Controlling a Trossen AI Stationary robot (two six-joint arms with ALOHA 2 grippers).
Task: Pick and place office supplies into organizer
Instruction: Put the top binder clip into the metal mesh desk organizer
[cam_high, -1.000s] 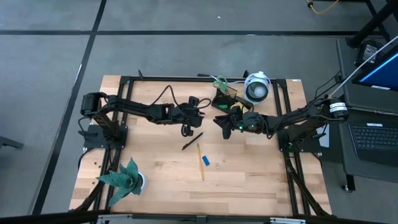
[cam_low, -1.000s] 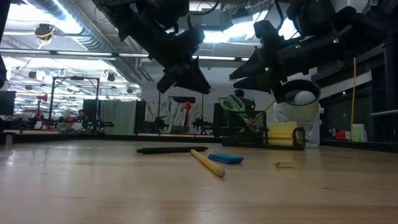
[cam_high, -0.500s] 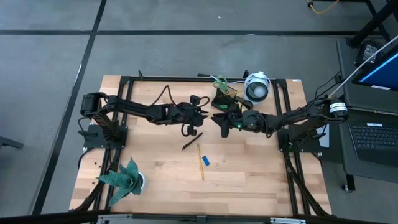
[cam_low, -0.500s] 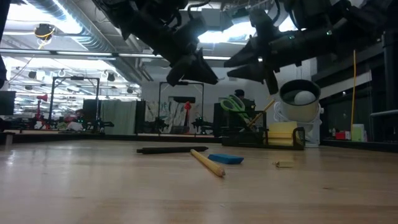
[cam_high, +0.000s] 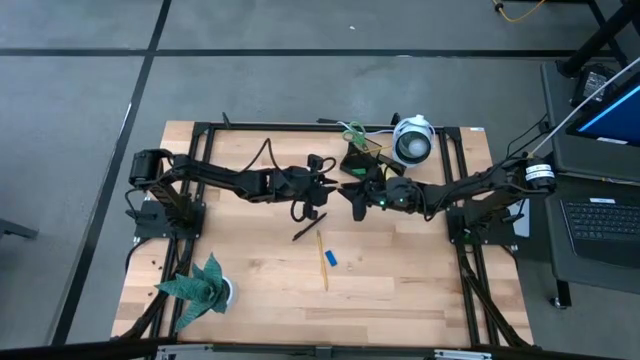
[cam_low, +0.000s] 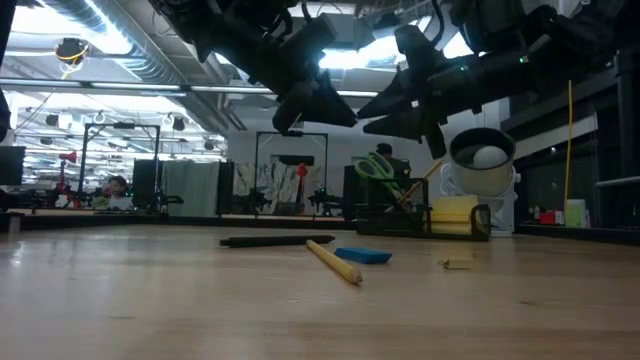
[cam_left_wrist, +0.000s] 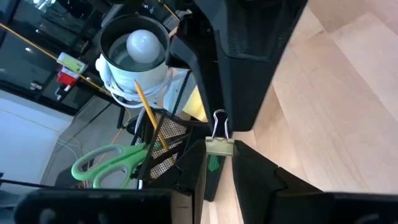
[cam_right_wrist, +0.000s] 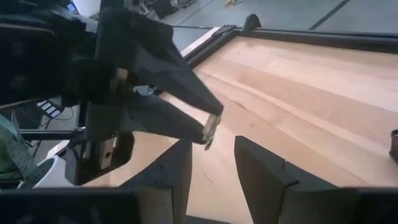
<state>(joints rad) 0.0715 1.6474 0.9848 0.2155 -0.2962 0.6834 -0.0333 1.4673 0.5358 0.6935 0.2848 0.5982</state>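
The left gripper (cam_left_wrist: 219, 163) is pinching a small clip (cam_left_wrist: 218, 145) between its two finger tips, up in the air above the table (cam_high: 400, 290). The right gripper (cam_right_wrist: 213, 155) is just beside it, pointing at it, with its fingers apart and nothing between them. A moment ago the two grippers were farther from each other. Now they have come close, tip to tip, over the middle of the table, near the front of the organizer (cam_high: 358, 160). They have not touched yet. It looks like the left gripper wants to give the clip to the right one, which is on the organizer's side. Next, the right fingers likely need to slide around the clip and close before the left ones let go, or the little clip could fall. The green scissors (cam_left_wrist: 109, 160), a pencil (cam_left_wrist: 149, 115) and the yellow sticky pad (cam_low: 452, 214) are in the organizer already. The black pen (cam_high: 308, 227), another yellow pencil (cam_high: 323, 258) and the blue block (cam_high: 331, 258) lie on the table, so there is more to do.
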